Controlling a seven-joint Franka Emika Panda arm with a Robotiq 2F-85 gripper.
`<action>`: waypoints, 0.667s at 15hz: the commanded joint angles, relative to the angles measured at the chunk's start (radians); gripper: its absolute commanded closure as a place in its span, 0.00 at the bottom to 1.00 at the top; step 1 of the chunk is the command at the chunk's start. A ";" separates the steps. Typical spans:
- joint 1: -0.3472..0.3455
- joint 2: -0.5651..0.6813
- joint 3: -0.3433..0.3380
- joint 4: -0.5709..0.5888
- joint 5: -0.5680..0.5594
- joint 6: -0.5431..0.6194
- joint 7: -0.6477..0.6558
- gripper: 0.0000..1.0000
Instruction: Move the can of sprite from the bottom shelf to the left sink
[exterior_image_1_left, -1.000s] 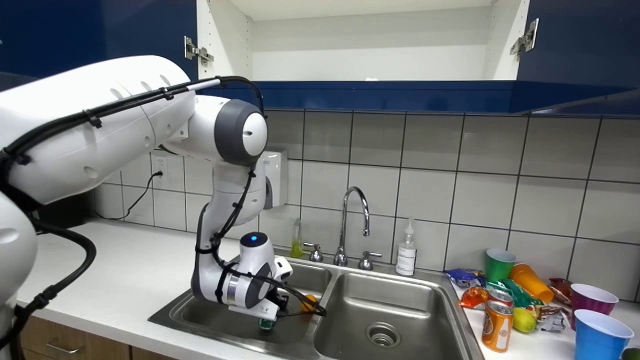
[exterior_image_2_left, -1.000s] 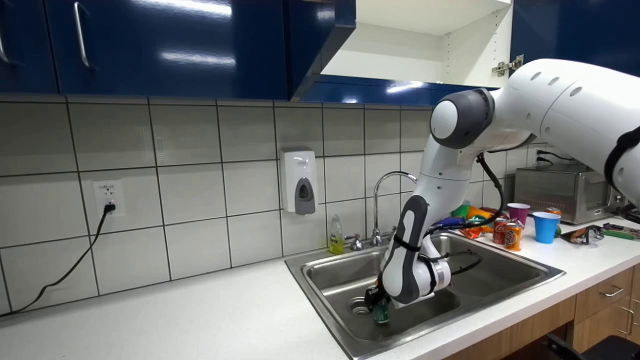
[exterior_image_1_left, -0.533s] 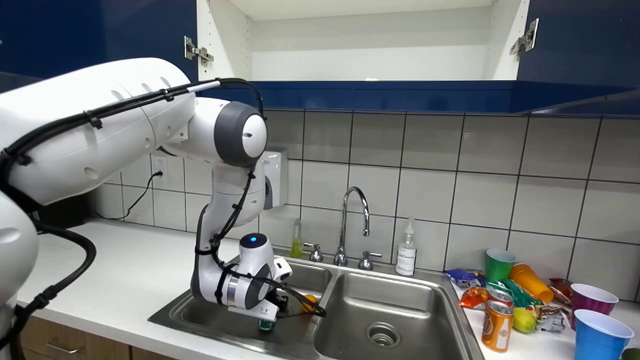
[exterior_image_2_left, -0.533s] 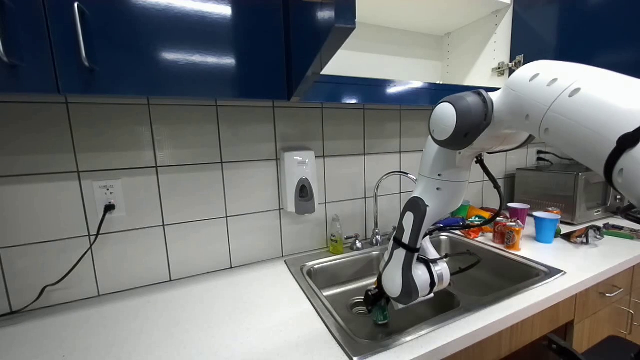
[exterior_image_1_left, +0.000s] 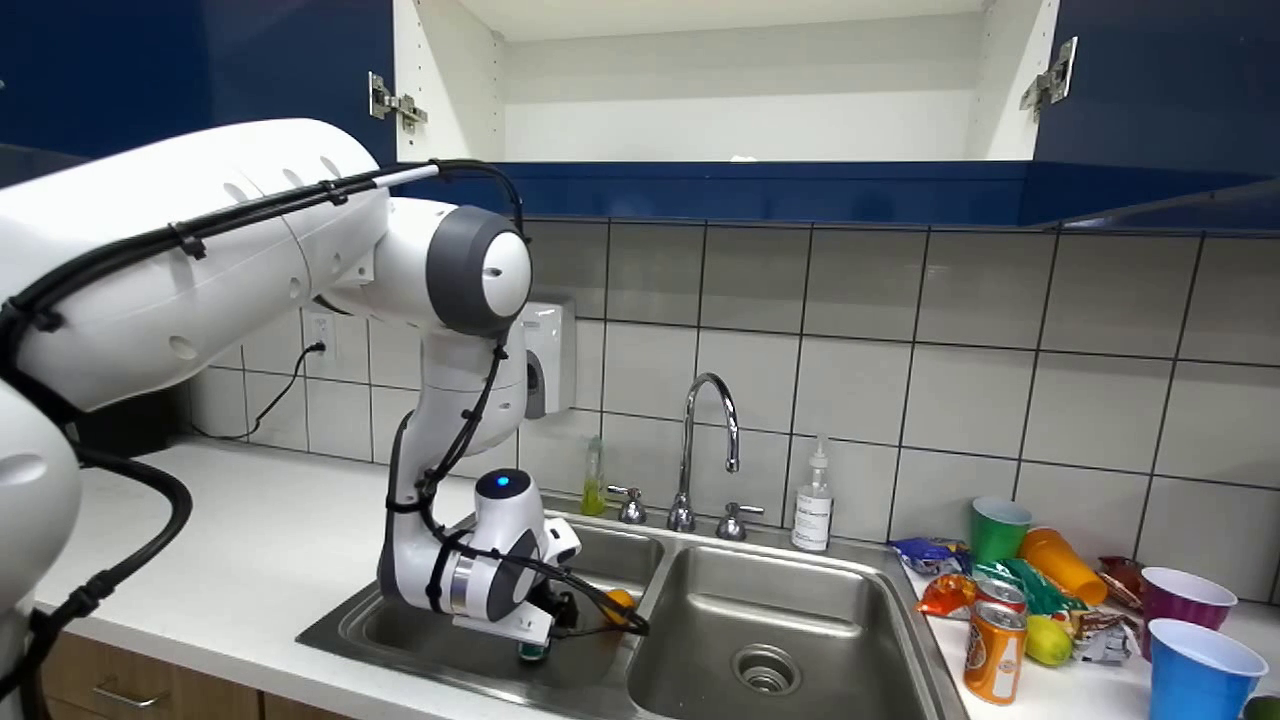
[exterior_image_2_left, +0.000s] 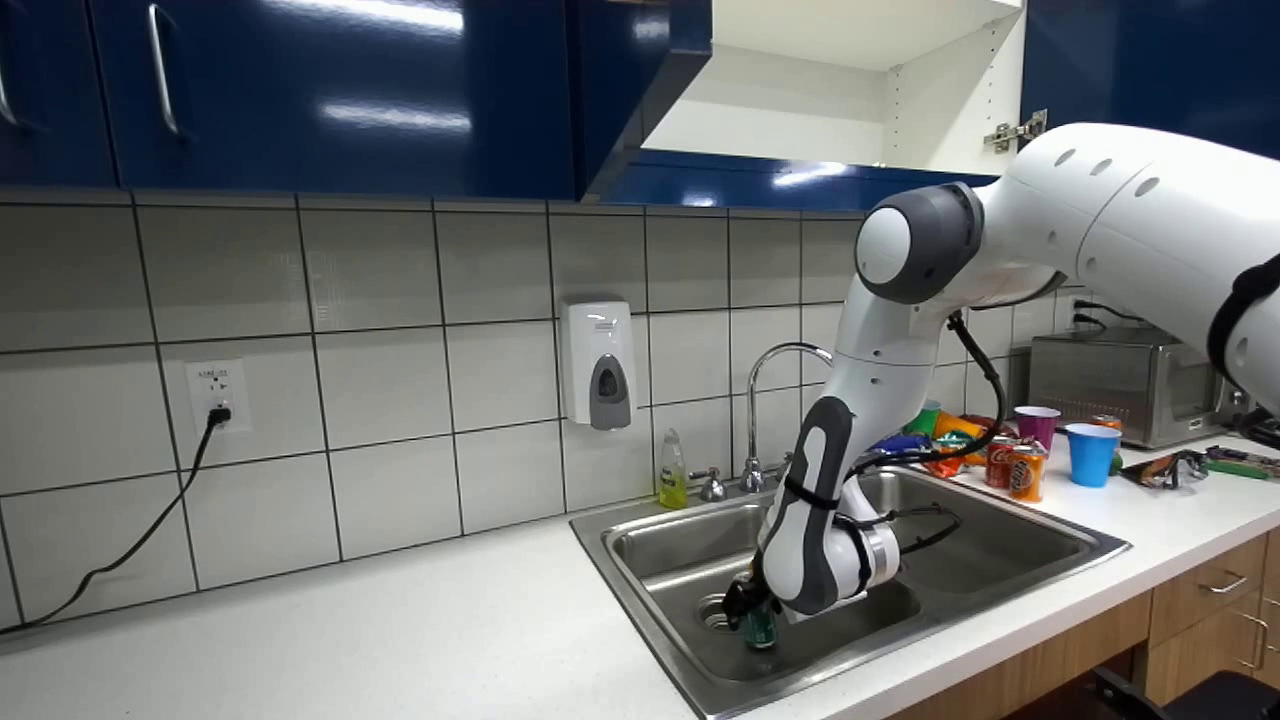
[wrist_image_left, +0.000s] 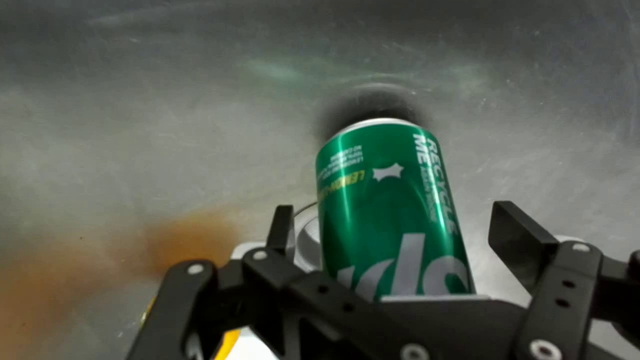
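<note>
Gripper (wrist_image_left: 392, 232) spread, with its fingers (wrist_image_left: 520, 245) on either side of the green can of sprite (wrist_image_left: 390, 210) and a gap along each flank in the wrist view, so nothing is being pinched. The can is down inside the left sink (exterior_image_1_left: 430, 632), just to the right of the drain (exterior_image_2_left: 713, 611) and a little nearer, as an exterior view shows; it seems to stand on the basin floor, close to upright, though the gripper's body hides one end of it in the wrist view. An orange object (exterior_image_1_left: 620, 602) lies farther off, on the basin's right side. The carry looks finished, and I take letting go to be the step in hand. What the next move calls for, by my reading, is backing away along the line of the fingers, evenly, before any lift or turn: a sideways drift could bring a finger against the can and topple it.
</note>
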 joint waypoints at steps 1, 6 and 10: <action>0.011 -0.035 -0.003 -0.036 0.002 -0.001 -0.014 0.00; 0.019 -0.080 -0.001 -0.083 0.004 -0.001 -0.011 0.00; 0.027 -0.129 -0.009 -0.150 0.019 -0.001 0.000 0.00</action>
